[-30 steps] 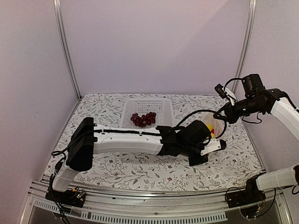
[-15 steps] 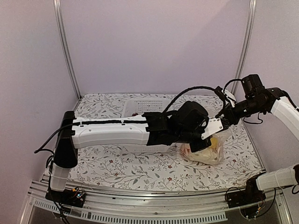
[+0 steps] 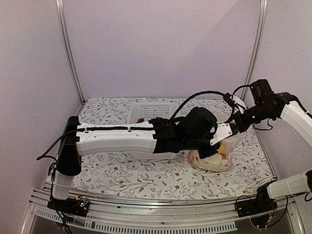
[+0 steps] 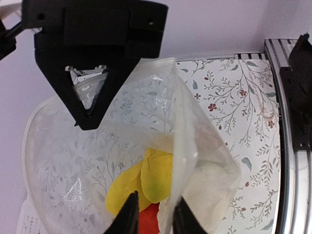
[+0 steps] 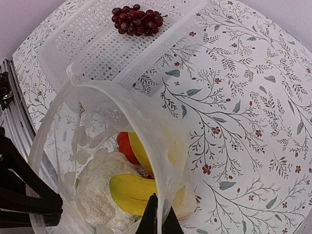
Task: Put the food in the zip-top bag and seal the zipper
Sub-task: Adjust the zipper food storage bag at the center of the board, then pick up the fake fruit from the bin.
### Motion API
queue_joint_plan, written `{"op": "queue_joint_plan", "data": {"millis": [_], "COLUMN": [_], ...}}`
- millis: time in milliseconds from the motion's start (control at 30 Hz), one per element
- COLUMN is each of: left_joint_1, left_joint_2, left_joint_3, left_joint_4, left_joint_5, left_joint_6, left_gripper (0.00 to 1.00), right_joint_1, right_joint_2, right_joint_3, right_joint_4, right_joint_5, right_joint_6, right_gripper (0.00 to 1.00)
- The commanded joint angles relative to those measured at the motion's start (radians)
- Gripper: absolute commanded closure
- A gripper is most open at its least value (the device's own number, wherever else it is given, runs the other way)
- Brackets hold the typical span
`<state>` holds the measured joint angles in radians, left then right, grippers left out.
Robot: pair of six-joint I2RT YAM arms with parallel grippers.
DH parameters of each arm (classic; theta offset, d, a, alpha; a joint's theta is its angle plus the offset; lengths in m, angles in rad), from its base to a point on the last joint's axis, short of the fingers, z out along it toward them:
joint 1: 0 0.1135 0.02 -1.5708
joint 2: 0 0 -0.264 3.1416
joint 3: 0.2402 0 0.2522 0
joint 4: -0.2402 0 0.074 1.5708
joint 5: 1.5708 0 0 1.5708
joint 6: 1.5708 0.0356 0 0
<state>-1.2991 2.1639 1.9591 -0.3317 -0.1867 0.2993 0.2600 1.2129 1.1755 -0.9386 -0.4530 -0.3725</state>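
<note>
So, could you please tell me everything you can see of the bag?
The bag is clear, floppy plastic with faint white spots. Its mouth is spread wide open and unsealed. Inside lie a white cauliflower, yellow pieces and a red piece. Its bottom rests on the table. The right gripper is shut on one side of the rim. The left gripper straddles the opposite wall, its jaws slightly apart.
</note>
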Motion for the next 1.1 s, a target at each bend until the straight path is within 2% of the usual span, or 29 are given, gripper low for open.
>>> {"op": "queue_joint_plan", "data": {"millis": [0, 100, 200, 267, 333, 467, 567, 733, 1067], "left_joint_1": [0.014, 0.004, -0.005, 0.005, 0.03, 0.129, 0.212, 0.32, 0.478], "left_joint_2": [-0.01, -0.088, -0.23, -0.328, -0.4, -0.466, -0.465, -0.433, -0.192], "left_joint_3": [-0.015, -0.078, -0.252, -0.378, -0.488, -0.579, -0.592, -0.591, -0.349], "left_joint_4": [0.083, 0.138, 0.279, 0.388, 0.427, 0.365, 0.222, 0.135, -0.048], "left_joint_5": [-0.052, -0.068, -0.057, -0.057, -0.054, -0.085, -0.096, -0.112, -0.057], "left_joint_6": [-0.028, -0.06, -0.089, -0.13, -0.168, -0.278, -0.358, -0.417, -0.46], "left_gripper": [0.58, 0.42, 0.25, 0.19, 0.16, 0.15, 0.15, 0.16, 0.37], "right_joint_1": [-0.001, -0.005, -0.014, -0.021, -0.027, -0.036, -0.039, -0.039, -0.039], "right_joint_2": [-0.003, 0.022, 0.029, 0.028, 0.027, 0.022, 0.019, 0.003, -0.026], "right_joint_3": [0.052, 0.065, 0.066, 0.06, 0.047, 0.02, 0.016, 0.007, -0.006], "right_joint_4": [0.029, 0.032, 0.056, 0.078, 0.099, 0.138, 0.149, 0.152, 0.149], "right_joint_5": [0.06, 0.06, 0.074, 0.087, 0.096, 0.092, 0.083, 0.052, 0.044], "right_joint_6": [0.046, 0.051, 0.055, 0.058, 0.06, 0.065, 0.067, 0.067, 0.064], "right_gripper": [1.0, 1.0, 1.0, 1.0, 1.0, 1.0, 1.0, 1.0, 1.0]}}
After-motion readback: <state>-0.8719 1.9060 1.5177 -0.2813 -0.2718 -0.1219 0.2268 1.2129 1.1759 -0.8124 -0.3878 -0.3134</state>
